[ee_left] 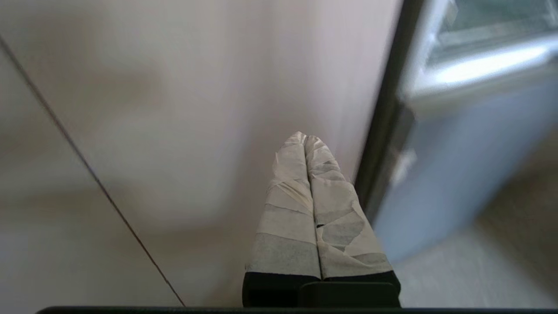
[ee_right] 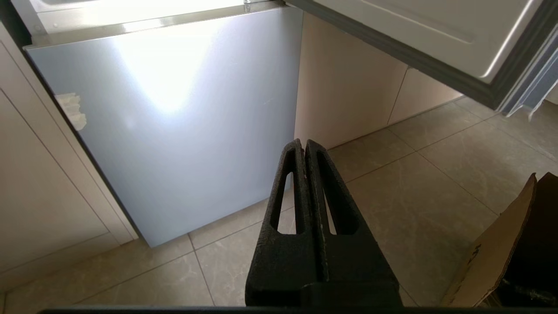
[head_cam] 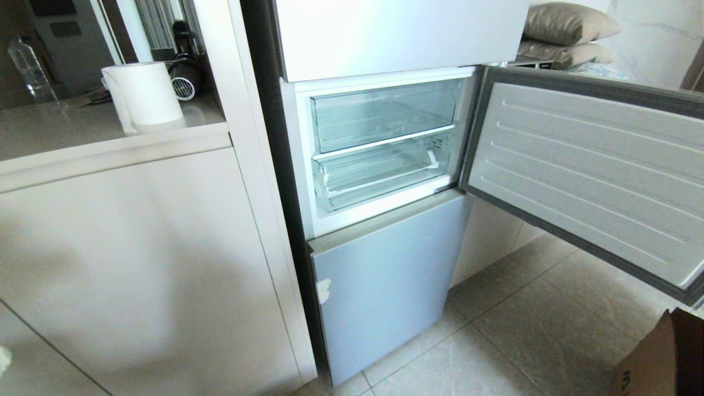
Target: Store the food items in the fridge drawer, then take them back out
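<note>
While I am scanning the head view, I am logging the fridge's middle door (head_cam: 594, 176) standing swung open to the right, with the fridge drawer (head_cam: 379, 176) sitting pushed in beneath the clear flat-fronted bin (head_cam: 385, 113); I am seeing no food items in it or anywhere else. Below it the pale blue lower door panel (head_cam: 385, 286) is staying shut. A paper towel roll (head_cam: 144, 93) is standing on the counter (head_cam: 55, 132) to the left, and a cardboard box (head_cam: 668, 357) is sitting on the tiled floor (head_cam: 522, 341).

Left wrist view: the left gripper (ee_left: 306, 137), tape-wrapped, is showing its fingers pressed together on nothing, pointing at the cream cabinet front (ee_left: 174, 109) beside the fridge.

Right wrist view: the right gripper (ee_right: 304, 143) is holding its black fingers pressed together, empty, aimed low at that blue panel (ee_right: 174, 122) and the floor.
</note>
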`<state>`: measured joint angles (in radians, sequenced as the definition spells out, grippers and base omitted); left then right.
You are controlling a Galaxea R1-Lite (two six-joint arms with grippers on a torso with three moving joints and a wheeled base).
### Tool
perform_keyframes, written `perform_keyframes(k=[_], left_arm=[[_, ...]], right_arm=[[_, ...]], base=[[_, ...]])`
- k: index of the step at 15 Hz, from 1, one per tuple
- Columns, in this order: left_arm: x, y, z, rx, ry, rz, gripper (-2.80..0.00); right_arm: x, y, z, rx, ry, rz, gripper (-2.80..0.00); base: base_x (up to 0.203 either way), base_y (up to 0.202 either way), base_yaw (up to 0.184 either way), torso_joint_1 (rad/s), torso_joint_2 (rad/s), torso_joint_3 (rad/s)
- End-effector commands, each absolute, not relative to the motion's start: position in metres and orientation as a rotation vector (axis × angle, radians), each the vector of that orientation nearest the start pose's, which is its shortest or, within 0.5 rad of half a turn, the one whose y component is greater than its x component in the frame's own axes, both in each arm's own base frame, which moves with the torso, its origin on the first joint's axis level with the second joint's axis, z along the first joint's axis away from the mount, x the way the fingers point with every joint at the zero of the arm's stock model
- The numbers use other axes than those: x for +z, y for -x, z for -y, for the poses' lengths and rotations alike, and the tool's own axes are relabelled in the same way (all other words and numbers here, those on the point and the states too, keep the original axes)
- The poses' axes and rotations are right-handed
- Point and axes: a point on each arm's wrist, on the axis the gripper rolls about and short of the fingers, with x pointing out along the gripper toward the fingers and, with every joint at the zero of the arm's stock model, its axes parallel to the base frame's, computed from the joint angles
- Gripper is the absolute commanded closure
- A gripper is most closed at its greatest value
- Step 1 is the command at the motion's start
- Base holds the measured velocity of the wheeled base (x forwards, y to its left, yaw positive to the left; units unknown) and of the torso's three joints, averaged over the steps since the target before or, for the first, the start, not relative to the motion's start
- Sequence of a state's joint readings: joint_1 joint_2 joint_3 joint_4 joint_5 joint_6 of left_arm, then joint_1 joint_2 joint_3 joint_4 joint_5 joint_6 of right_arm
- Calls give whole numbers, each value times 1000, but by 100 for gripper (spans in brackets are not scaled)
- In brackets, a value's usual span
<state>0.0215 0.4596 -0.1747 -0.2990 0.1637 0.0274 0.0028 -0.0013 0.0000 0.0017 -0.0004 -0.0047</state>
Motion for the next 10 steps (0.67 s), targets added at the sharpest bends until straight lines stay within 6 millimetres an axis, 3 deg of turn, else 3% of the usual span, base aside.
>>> perform_keyframes(k=[1, 6, 8, 10], left_arm=[[136, 0, -2, 111, -29, 45, 0], [86, 32, 1, -39, -116, -87, 0], [84, 32, 2, -92, -136, -78, 0], [82, 30, 1, -25, -122, -90, 0]], right_arm=[[75, 23, 0, 3, 5, 0, 0], [75, 23, 0, 3, 5, 0, 0], [75, 23, 0, 3, 5, 0, 0], [75, 23, 0, 2, 3, 0, 0]], base=[[0, 0, 0, 0, 0, 0], [0, 0, 0, 0, 0, 0], [0, 0, 0, 0, 0, 0], [0, 0, 0, 0, 0, 0]])
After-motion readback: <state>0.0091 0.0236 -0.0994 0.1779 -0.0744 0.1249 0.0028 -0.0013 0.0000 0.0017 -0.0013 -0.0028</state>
